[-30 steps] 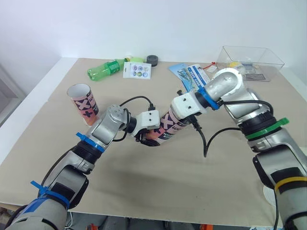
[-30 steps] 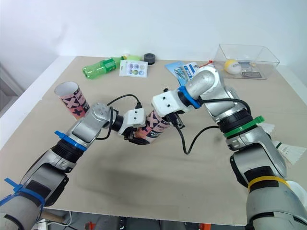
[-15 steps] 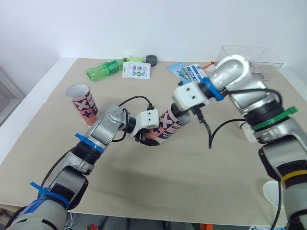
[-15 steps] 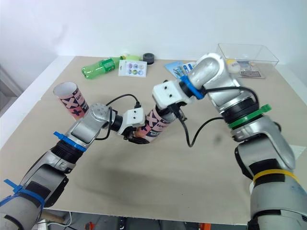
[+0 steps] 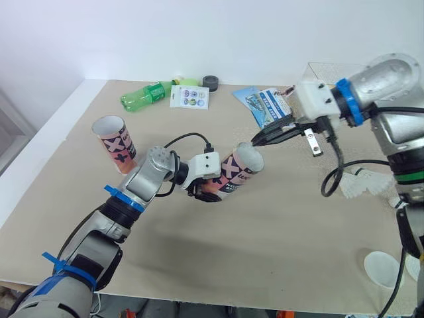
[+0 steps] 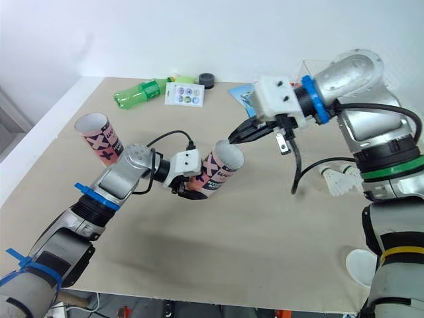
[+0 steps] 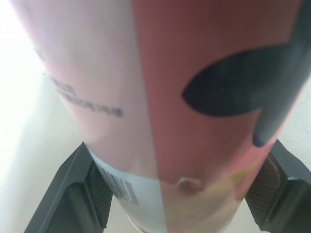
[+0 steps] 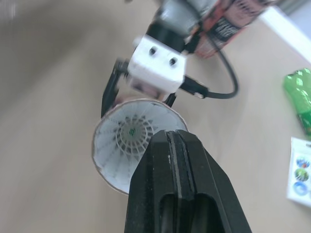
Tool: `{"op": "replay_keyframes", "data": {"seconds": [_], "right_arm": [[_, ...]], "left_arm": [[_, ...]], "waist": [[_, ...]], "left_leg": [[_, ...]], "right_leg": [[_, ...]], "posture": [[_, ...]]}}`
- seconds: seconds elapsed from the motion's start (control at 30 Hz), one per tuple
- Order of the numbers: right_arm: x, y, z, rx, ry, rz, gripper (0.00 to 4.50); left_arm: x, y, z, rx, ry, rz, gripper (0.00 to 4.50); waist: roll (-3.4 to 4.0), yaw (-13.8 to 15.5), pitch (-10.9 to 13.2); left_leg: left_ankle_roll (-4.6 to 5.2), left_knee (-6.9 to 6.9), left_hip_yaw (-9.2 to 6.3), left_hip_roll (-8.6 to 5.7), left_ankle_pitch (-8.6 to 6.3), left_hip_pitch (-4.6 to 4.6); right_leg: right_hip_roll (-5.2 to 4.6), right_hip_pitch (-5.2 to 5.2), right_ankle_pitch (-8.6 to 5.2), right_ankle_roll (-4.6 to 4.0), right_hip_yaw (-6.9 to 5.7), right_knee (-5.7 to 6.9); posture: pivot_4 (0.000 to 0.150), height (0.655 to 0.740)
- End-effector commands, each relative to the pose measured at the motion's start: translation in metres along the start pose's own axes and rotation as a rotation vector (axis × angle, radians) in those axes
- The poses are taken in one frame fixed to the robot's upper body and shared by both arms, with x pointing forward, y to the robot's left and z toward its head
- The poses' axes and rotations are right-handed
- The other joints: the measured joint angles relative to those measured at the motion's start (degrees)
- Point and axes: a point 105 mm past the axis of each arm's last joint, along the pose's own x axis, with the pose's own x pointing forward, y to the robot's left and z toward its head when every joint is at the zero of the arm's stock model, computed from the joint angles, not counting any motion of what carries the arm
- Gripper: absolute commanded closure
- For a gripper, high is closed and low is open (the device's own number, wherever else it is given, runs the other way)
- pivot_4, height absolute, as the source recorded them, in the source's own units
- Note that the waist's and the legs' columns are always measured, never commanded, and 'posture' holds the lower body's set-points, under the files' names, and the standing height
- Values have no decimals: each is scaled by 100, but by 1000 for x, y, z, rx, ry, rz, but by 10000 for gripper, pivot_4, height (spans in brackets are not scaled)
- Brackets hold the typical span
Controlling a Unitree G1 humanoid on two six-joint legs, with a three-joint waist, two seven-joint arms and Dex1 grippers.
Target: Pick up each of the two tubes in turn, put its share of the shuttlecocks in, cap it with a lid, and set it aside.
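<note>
Pulled back from the mouth of the tube, the right gripper hangs just beside it, fingers pressed together and empty, while the left gripper clamps the tilted tube over the table, where any droop could spill the shuttlecock inside.

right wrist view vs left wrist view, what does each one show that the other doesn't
Right wrist view: looks into the open mouth of the held tube, with a shuttlecock sitting inside. The right gripper is shut and empty in front of the mouth. Beyond are the second tube and a green bottle.

Left wrist view: the tube's printed side wall up close, its barcode, and the left gripper clamped on it from both sides.

Shared: the same pink tube and some bare tabletop beside it.
</note>
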Motion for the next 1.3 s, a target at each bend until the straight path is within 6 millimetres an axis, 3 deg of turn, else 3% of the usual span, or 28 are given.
{"op": "replay_keyframes", "data": {"seconds": [0.03, 0.2, 0.4, 0.6, 0.7, 0.83, 0.93, 1.07, 1.17, 1.3], "right_arm": [[-21, -1, 9, 117, -166, -191, 44554], [-18, 16, -27, 227, -132, -384, 44554], [-22, 31, -47, 406, -199, -538, 44554], [-35, 46, -73, 552, -179, -597, 44554], [-49, 60, -83, 662, -107, -549, 36345], [-71, 84, -90, 777, 75, -452, 17091], [-95, 108, -96, 846, 305, -371, 1390], [-117, 140, -107, 902, 561, -244, 630], [-124, 153, -110, 926, 622, -212, 630], [-139, 173, -129, 891, 757, -182, 630]], "left_arm": [[11, -6, 4, -1, -88, 16, 14999], [8, -2, 20, -53, -355, 116, 14999], [3, -12, 30, -119, -602, 166, 14999], [21, -32, 13, -89, -565, 144, 14999], [28, -37, 3, -63, -513, 123, 14999], [32, -39, -5, -27, -458, 118, 14999], [35, -40, -5, -11, -453, 119, 14999], [38, -40, -1, -16, -467, 120, 14999], [40, -40, 1, -18, -475, 123, 14999], [43, -41, 4, -27, -488, 127, 14999]], "waist": [[0, 10, 0], [1, -9, 4], [4, -68, 5], [3, -76, 6], [5, -73, 7], [9, -75, 6], [17, -77, 3], [16, -81, 3], [14, -105, 4], [9, -102, 7]], "left_leg": [[0, 5, -6, -1, -1, 0], [1, 10, -10, -6, 0, -10], [4, 6, -15, 2, 2, -6], [9, 12, -14, 0, 7, 0], [14, 13, -12, -2, 11, 0], [16, 12, -8, -5, 13, 0], [16, 6, -7, -2, 13, 2], [15, 3, -1, 0, 13, 6], [15, 3, 6, 2, 13, 8], [15, 9, 10, -1, 12, 5]], "right_leg": [[-2, 5, -2, -3, -5, 1], [-5, -3, 4, 0, -7, 2], [10, -9, 4, 1, -8, 10], [9, 5, -1, 31, -6, 3], [8, 5, 4, 36, -4, 1], [4, 4, 3, 36, -1, -1], [6, 2, -1, 32, -1, -1], [5, 0, -17, 9, -1, -2], [4, -3, -18, 10, 0, -2], [2, -3, -15, 17, 3, -3]], "posture": [[1500, 7400], [1500, 7400], [1500, 7400], [1500, 7400], [1500, 7400], [1500, 7400], [1500, 7400], [1500, 7400], [1500, 7400], [1500, 7400]]}}
